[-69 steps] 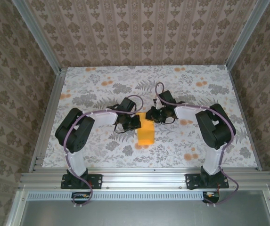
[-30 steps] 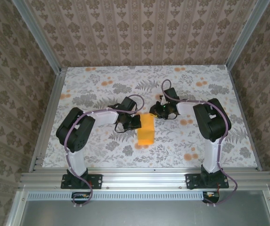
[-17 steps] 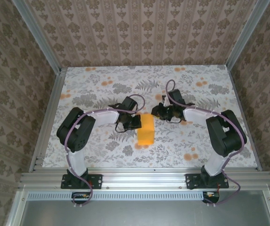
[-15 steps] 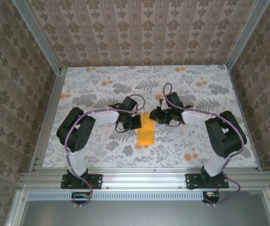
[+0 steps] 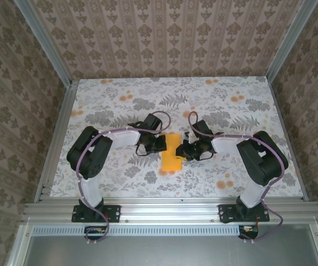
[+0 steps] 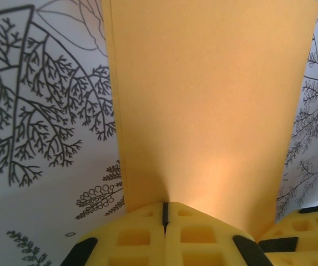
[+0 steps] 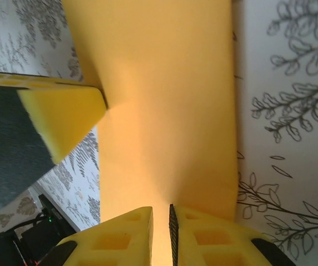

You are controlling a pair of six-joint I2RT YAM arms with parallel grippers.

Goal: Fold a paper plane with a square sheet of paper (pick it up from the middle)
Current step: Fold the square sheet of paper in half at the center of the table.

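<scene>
Folded square sheet of paper (image 5: 171, 153) lies at the centre of the table (image 5: 120, 105), between both grippers. Left gripper (image 6: 165, 213): jaws pressed together on its left edge. Right gripper (image 7: 161, 217): jaws narrow, moving along the opposite edge.

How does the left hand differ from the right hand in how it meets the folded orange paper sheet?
The left hand takes the folded bright-orange sheet of paper at its far left edge; the right hand moves along its right edge, nearer. Left fingertips are pressed shut; right ones leave a thin slit. Only the left hand pinches the paper.
</scene>
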